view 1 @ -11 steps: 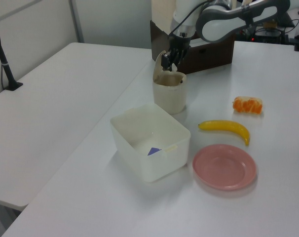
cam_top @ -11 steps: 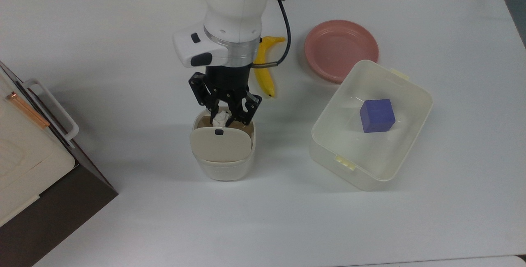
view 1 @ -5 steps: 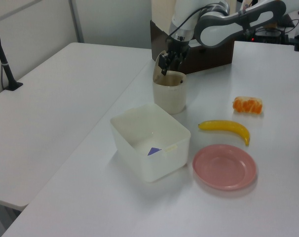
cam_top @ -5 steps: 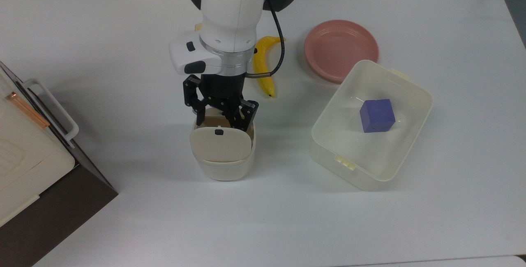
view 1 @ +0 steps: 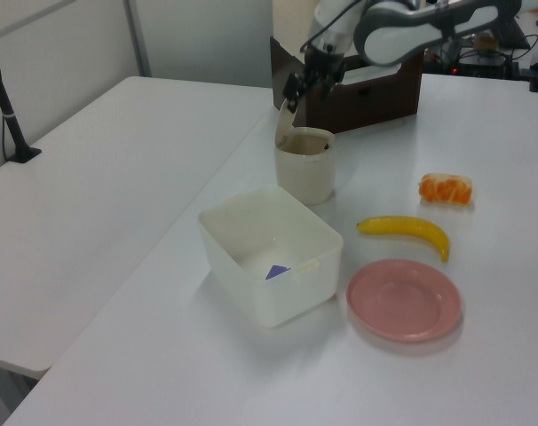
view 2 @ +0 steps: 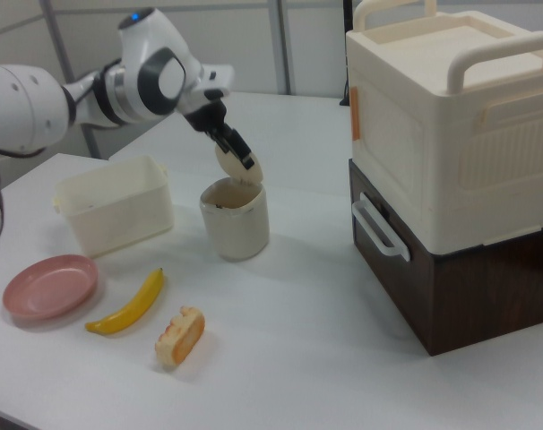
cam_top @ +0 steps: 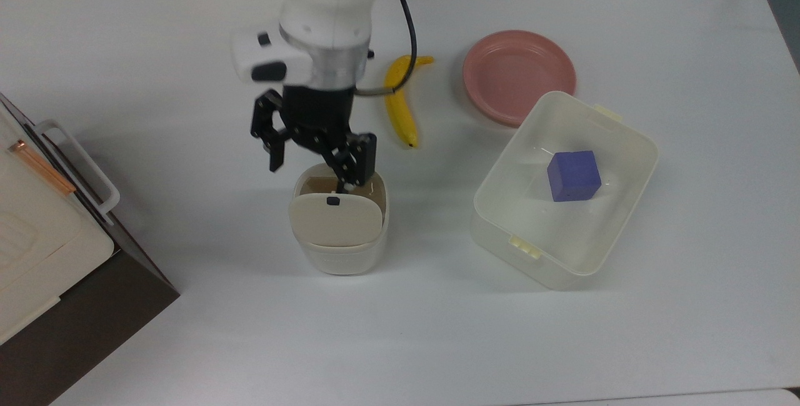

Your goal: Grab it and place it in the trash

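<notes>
Fingers (cam_top: pixel 273 157) spread wide, empty, above small cream-white plastic bin (cam_top: pixel 340 255). Tiny white speck, possibly wad (cam_top: pixel 350 188), near rim; risk: upright beige flap (cam_top: pixel 335 219) clipped, bin tipped.

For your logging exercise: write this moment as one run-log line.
end effector: open, above bin | wad: no longer held | trash bin: upright, flap tilted | banana: on table

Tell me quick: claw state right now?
Claw: open, holding nothing, above the bin.
</notes>
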You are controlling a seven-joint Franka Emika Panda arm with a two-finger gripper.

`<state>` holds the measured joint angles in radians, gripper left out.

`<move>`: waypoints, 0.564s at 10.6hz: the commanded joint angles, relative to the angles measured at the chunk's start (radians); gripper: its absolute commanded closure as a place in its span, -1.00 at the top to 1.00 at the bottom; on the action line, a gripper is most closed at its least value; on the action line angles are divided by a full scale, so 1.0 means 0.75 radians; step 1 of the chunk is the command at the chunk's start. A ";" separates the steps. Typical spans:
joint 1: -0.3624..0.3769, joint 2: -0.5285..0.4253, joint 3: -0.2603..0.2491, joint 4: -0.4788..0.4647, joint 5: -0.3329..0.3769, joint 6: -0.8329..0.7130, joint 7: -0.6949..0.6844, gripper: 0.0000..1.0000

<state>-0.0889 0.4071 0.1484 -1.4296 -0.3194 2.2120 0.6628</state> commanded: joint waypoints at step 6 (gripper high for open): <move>-0.082 -0.475 -0.042 -0.084 0.360 -0.673 -0.492 1.00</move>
<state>-0.1527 0.1892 0.1480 -1.4316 -0.1511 1.9123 0.5229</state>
